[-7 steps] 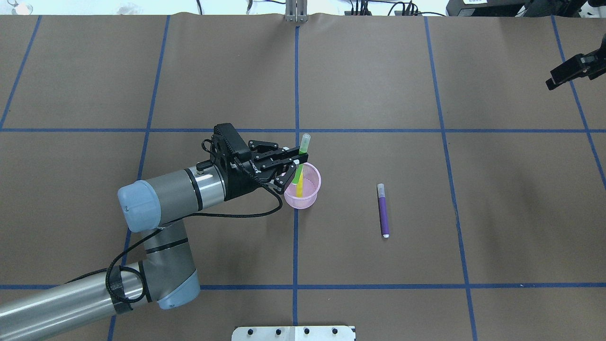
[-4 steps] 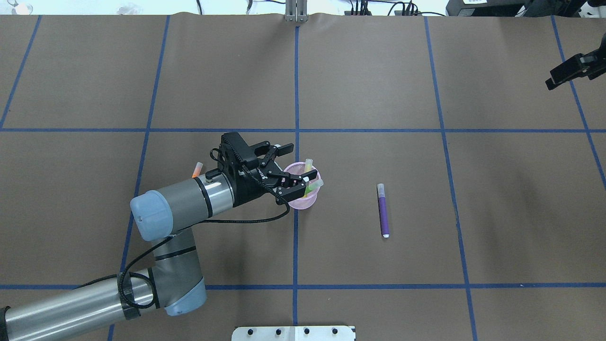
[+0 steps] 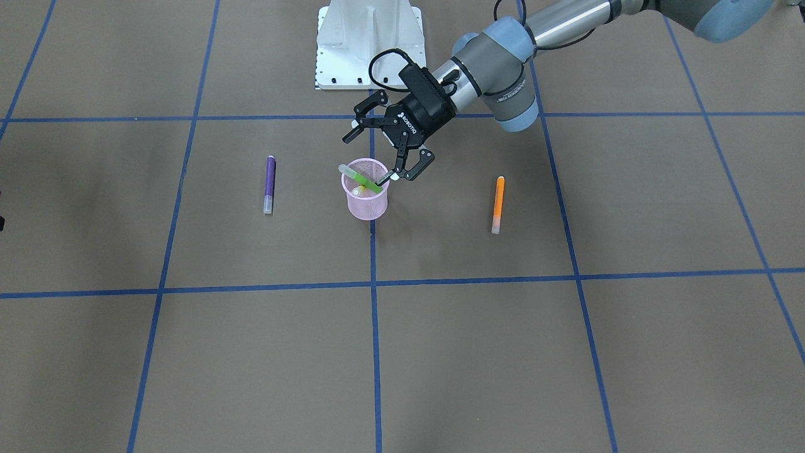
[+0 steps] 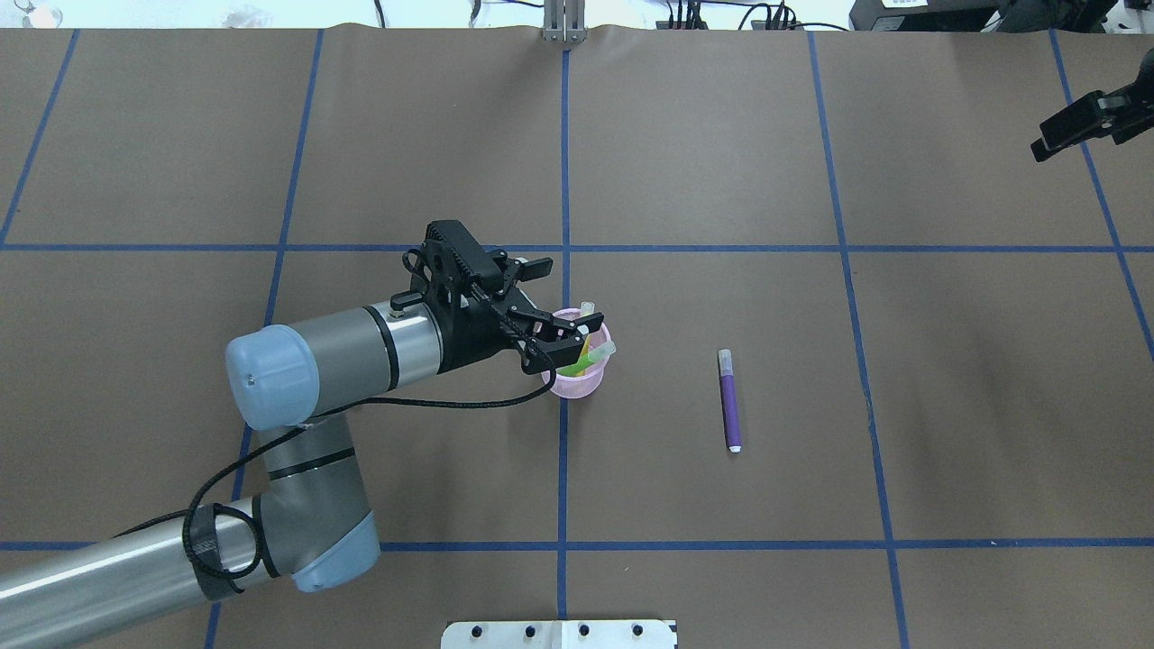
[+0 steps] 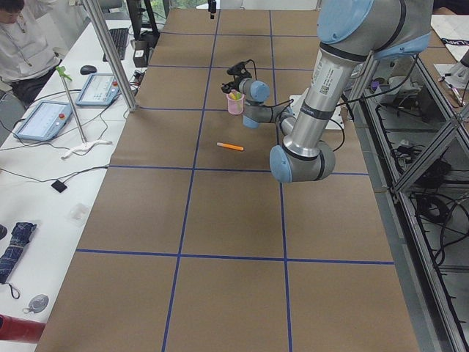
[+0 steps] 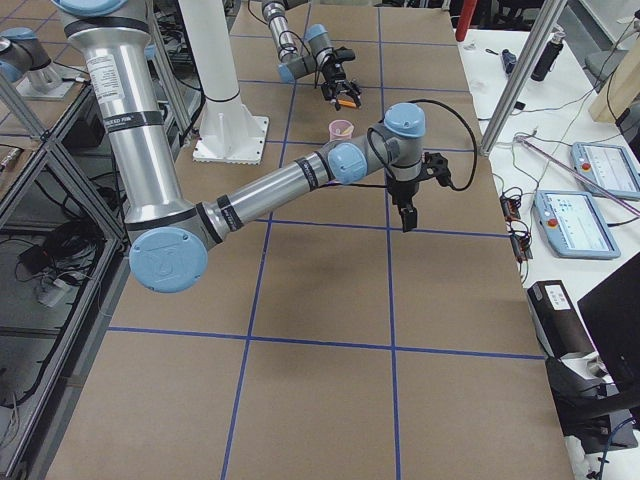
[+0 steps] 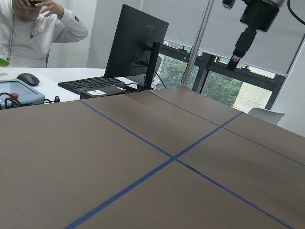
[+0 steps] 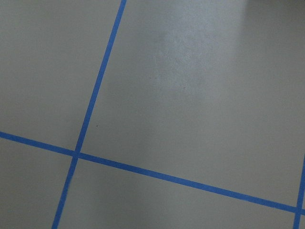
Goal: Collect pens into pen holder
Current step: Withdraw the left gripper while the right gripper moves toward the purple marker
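The pink mesh pen holder (image 3: 365, 200) stands upright near the table's middle and also shows in the overhead view (image 4: 577, 382). A green pen (image 3: 363, 179) and a yellow pen (image 3: 356, 190) lean inside it. My left gripper (image 3: 382, 157) is open and empty just above and behind the holder's rim; it also shows in the overhead view (image 4: 563, 297). A purple pen (image 4: 729, 402) lies flat on my right side. An orange pen (image 3: 498, 202) lies flat on my left side, hidden under my left arm in the overhead view. My right gripper (image 4: 1046, 148) hangs high at the far right, its fingers apart and empty.
The table is brown paper with blue tape grid lines (image 4: 565, 469). The robot's white base plate (image 3: 368, 44) sits at the near edge. Monitors, keyboards and an operator (image 5: 22, 44) are beyond the table's far edge.
My left gripper opened and let the green pen drop into the holder beside the yellow one. It then drew back a little toward my side. The right gripper shifted slightly.
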`<control>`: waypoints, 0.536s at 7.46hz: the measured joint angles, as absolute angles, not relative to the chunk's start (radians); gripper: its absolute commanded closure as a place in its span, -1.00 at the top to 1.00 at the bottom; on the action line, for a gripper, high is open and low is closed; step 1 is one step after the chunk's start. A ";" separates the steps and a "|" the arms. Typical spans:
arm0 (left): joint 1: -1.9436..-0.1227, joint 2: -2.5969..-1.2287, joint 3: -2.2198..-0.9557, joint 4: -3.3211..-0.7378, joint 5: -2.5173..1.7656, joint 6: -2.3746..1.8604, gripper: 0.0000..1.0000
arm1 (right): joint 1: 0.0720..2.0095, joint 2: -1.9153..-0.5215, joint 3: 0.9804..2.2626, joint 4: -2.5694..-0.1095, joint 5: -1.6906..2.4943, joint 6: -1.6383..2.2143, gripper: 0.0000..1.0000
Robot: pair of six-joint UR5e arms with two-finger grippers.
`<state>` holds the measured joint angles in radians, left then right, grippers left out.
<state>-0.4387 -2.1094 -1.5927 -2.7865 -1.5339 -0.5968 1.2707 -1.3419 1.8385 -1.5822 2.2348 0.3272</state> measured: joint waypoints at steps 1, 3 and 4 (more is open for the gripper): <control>-0.463 -2.079 -1.689 -2.634 -1.575 -0.597 0.98 | 1.252 -1.341 1.850 -1.566 2.235 0.383 1.00; -0.534 -2.026 -1.913 -2.211 -1.694 -0.598 0.98 | 1.179 -1.342 1.863 -1.456 2.222 0.579 1.00; -0.582 -2.011 -2.009 -1.982 -1.762 -0.599 0.98 | 1.136 -1.342 1.873 -1.413 2.202 0.671 1.00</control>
